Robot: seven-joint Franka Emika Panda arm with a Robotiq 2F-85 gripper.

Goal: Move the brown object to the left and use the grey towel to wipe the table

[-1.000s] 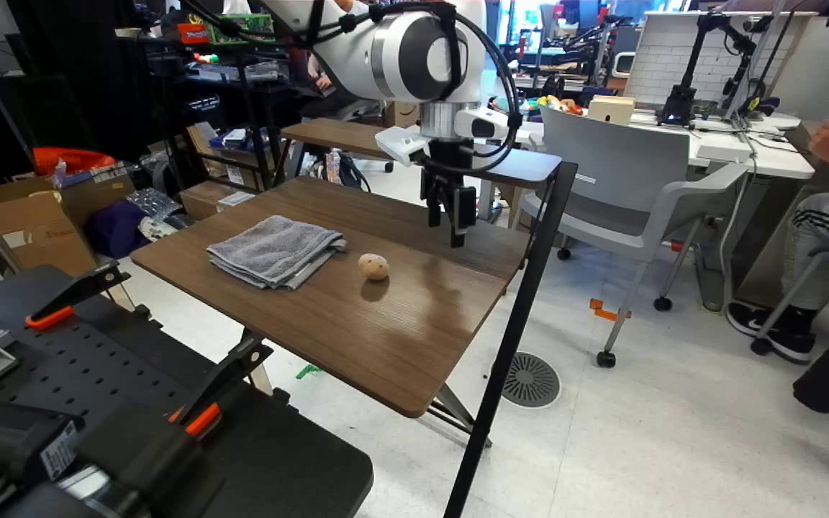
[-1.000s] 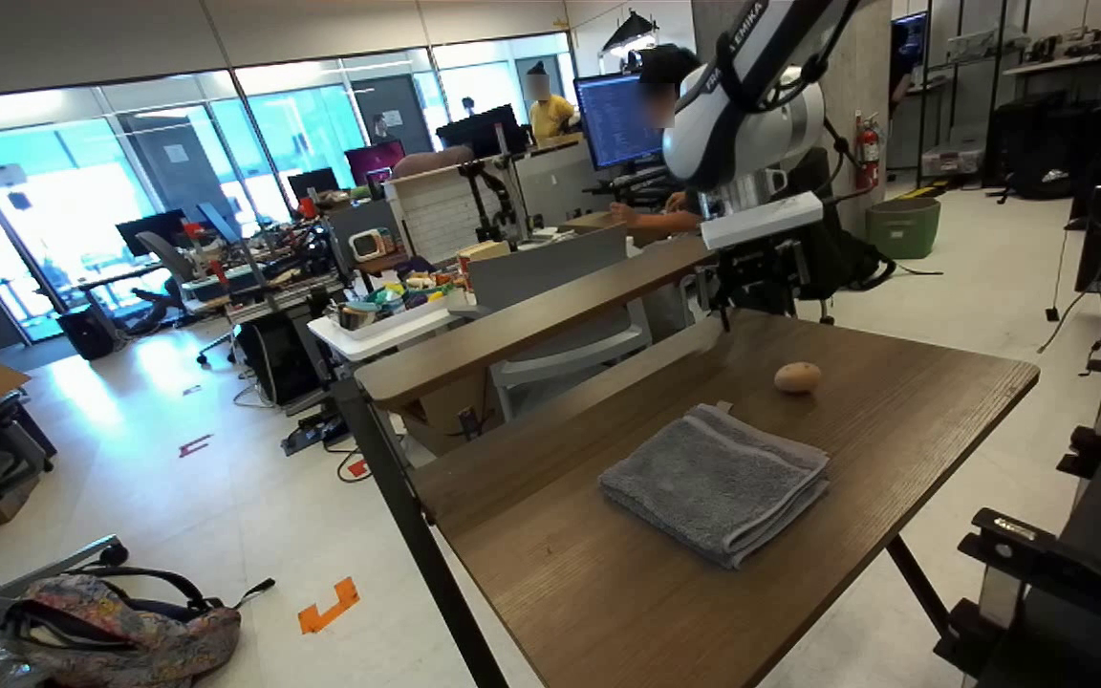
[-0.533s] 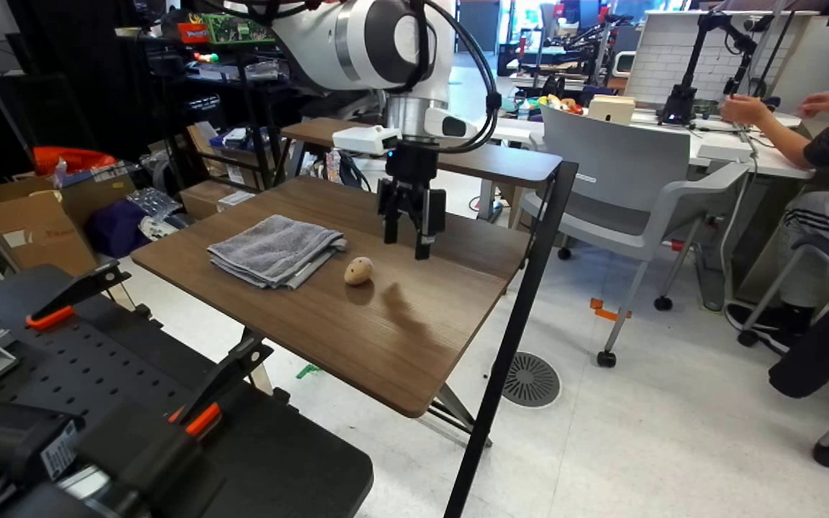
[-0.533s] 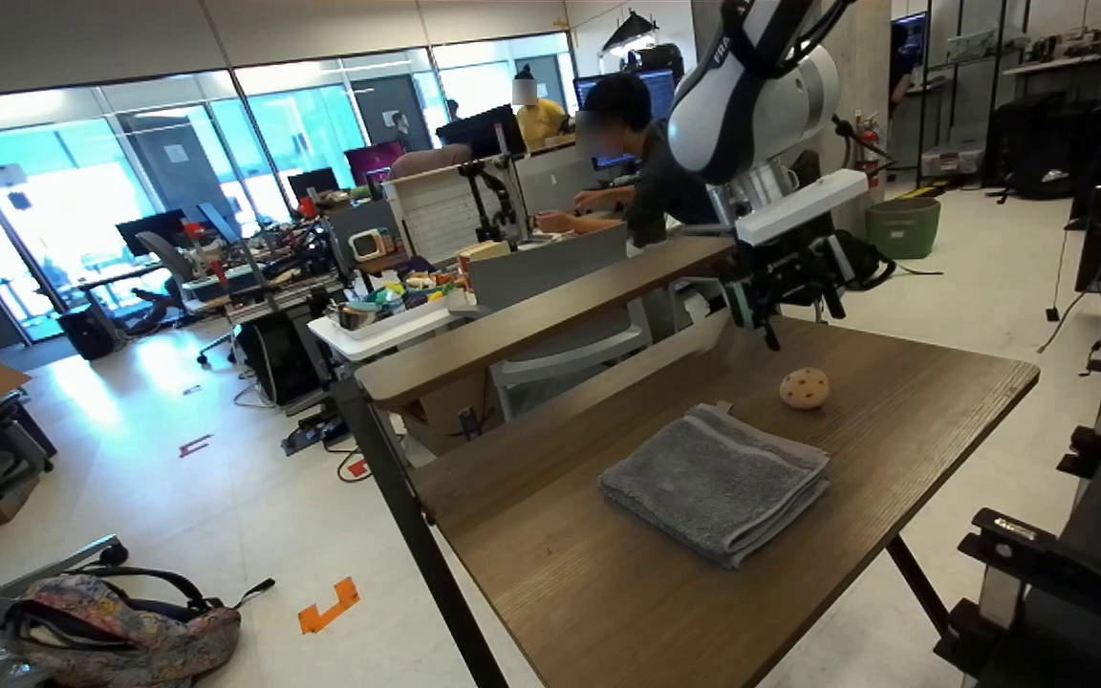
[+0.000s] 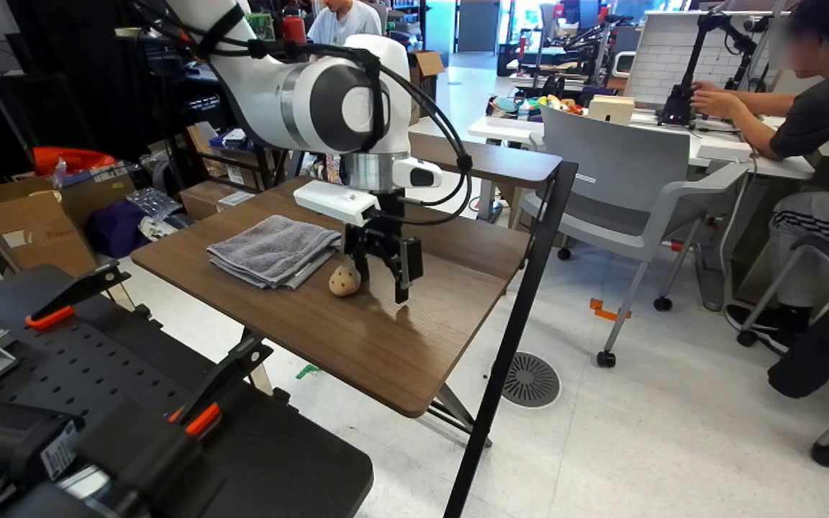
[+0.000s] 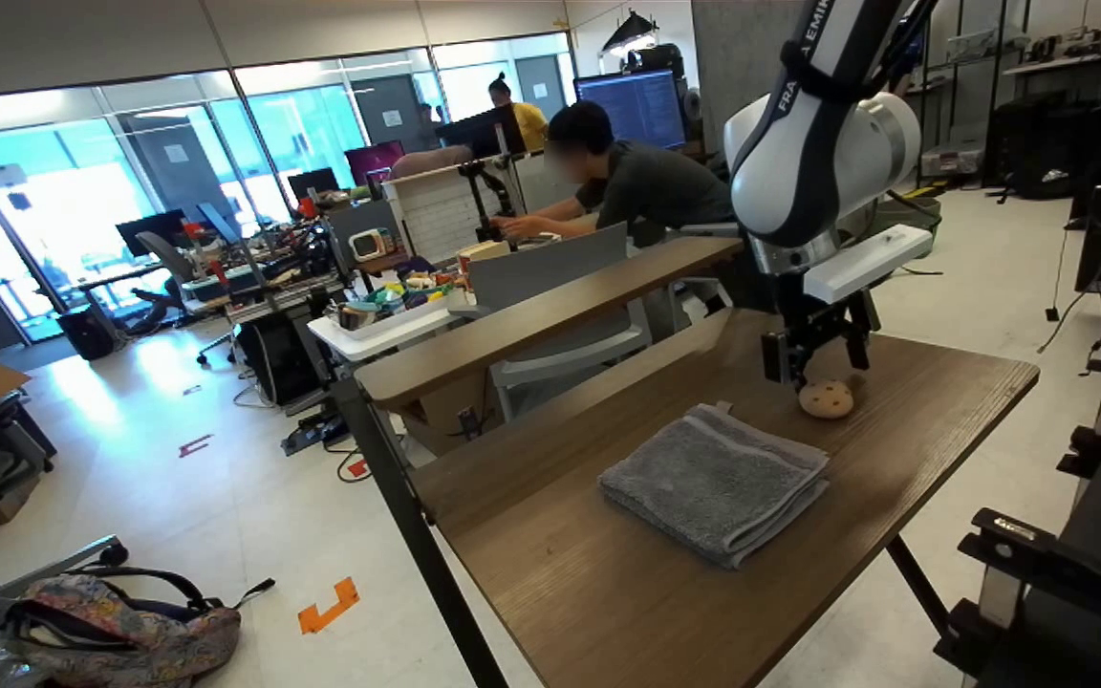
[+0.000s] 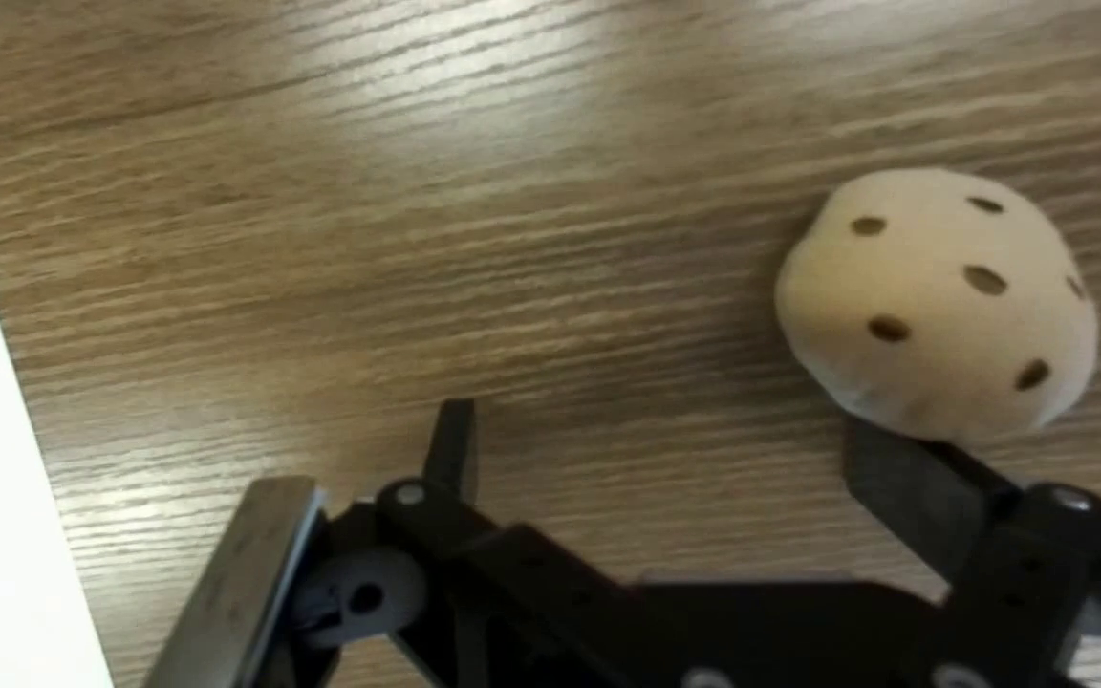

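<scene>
The brown object (image 5: 344, 280) is a small tan lump with dark spots, also seen in an exterior view (image 6: 827, 399) and in the wrist view (image 7: 938, 301). It lies on the brown table (image 5: 357, 345), near the folded grey towel (image 5: 274, 250). The towel also shows in an exterior view (image 6: 718, 483) but not in the wrist view. My gripper (image 5: 383, 286) is low over the table with its fingers wide apart. In the wrist view the gripper (image 7: 656, 425) has nothing between its fingers. The lump overlaps the right fingertip there; whether they touch I cannot tell.
A raised wooden shelf (image 6: 550, 311) runs along one table side, with a black frame post (image 5: 512, 338). A grey chair (image 5: 616, 173) and a seated person (image 5: 825, 108) are beyond it. A black bench with clamps (image 5: 220, 381) stands close to the opposite table edge.
My gripper has come down and moved across towards the brown object. The brown object has shifted and turned, a little closer to the towel's side. The towel has not moved.
</scene>
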